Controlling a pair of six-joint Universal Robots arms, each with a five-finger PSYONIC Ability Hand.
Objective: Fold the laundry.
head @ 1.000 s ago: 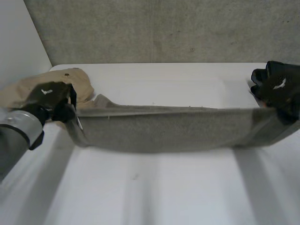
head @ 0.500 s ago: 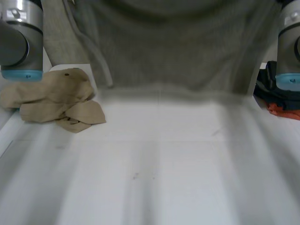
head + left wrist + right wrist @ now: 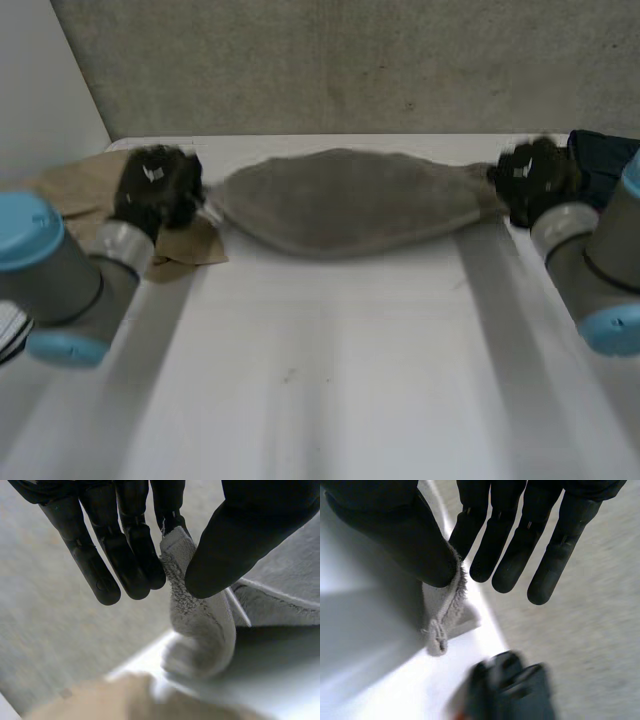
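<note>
Grey towel (image 3: 350, 200) hung stretched sideways over the 12 o'clock part of the white surface (image 3: 330, 380), bunched into a long bulging shape, fat in the middle and tapering at both ends. Couldn't tell if its underside touched the surface

Left hand (image 3: 155, 190) was at the towel's 9 o'clock end. In the left wrist view the left hand (image 3: 125, 540) was clamped on it: thumb pressing a thick hemmed edge of the towel (image 3: 197, 610) against the straight fingers (image 3: 95, 555), with the fabric folded over just below the pinch

Right hand (image 3: 530, 180) was at the towel's 3 o'clock end. In the right wrist view the right hand (image 3: 395, 535) was also clamped on the towel (image 3: 442, 615): thumb pinning a hemmed corner against the nearest of the fingers (image 3: 512, 550), the others straight and spread, clear of the fabric. A stitched corner tip hung below the thumb

Beige garment (image 3: 185, 245) lay crumpled on the surface at 9 o'clock, partly behind the left hand; it also showed blurred below the towel edge in the left wrist view (image 3: 125, 700)

Dark garment (image 3: 605, 160) sat at the 3 o'clock edge, just beyond the right hand, and was seen blurred under the fingers in the right wrist view (image 3: 510, 690)

Grey concrete wall (image 3: 350, 60) ran behind the surface at 12 o'clock
</note>
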